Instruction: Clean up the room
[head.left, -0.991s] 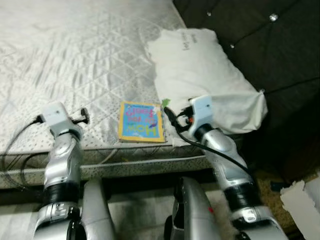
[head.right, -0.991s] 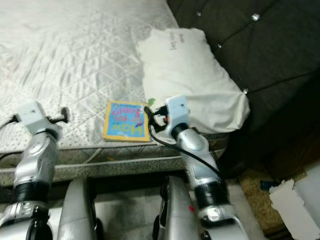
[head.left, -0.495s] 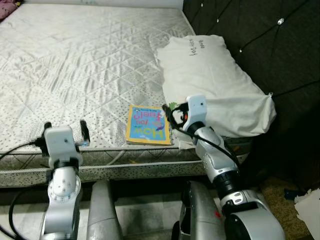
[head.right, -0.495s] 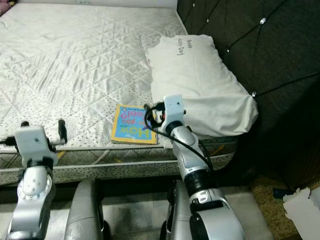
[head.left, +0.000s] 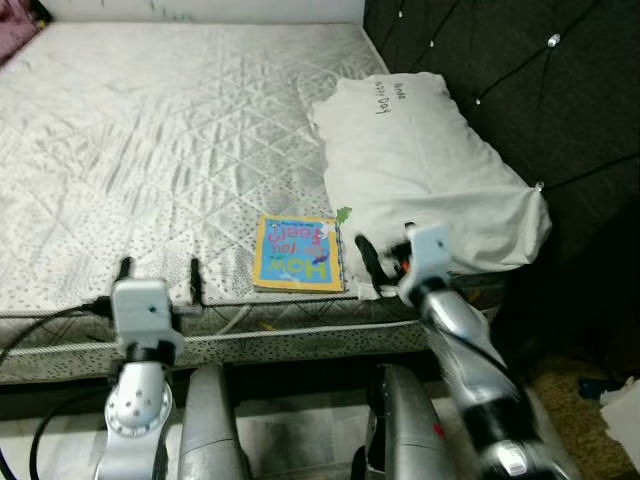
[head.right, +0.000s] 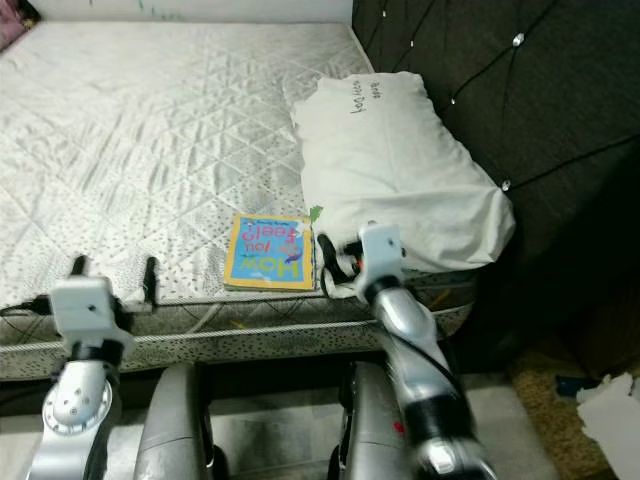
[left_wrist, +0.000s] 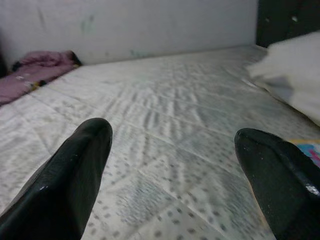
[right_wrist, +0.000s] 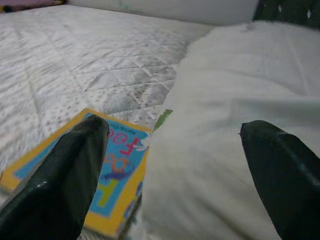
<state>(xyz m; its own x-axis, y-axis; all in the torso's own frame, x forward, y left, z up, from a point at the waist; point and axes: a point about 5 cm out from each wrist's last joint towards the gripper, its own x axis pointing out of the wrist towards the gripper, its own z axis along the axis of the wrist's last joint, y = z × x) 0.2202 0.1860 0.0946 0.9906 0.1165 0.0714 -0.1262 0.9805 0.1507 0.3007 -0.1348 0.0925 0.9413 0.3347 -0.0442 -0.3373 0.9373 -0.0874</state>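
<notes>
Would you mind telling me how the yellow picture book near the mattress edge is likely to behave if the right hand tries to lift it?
The picture book looks thin and lies flat on the quilted mattress, so it is probably light and may flex. With no raised edge, the right hand, open beside it, would likely need to slide it past the mattress edge. Its glossy-looking cover may slip.

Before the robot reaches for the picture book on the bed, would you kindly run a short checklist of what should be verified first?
1. Right gripper open: ok, its jaws stand wide apart in the right wrist view.
2. Right gripper empty: ok, nothing sits between the jaws.
3. Book reachable: ok, it lies flat near the mattress edge, just left of the right gripper.
4. Book free of clutter: not ok, the pillow lies close beside it, and a small green scrap sits at its corner.
5. Left gripper out of the way: ok, it is open at the mattress edge, well left of the book.
6. Book's underside accessible for a pinch: cannot tell.
</notes>
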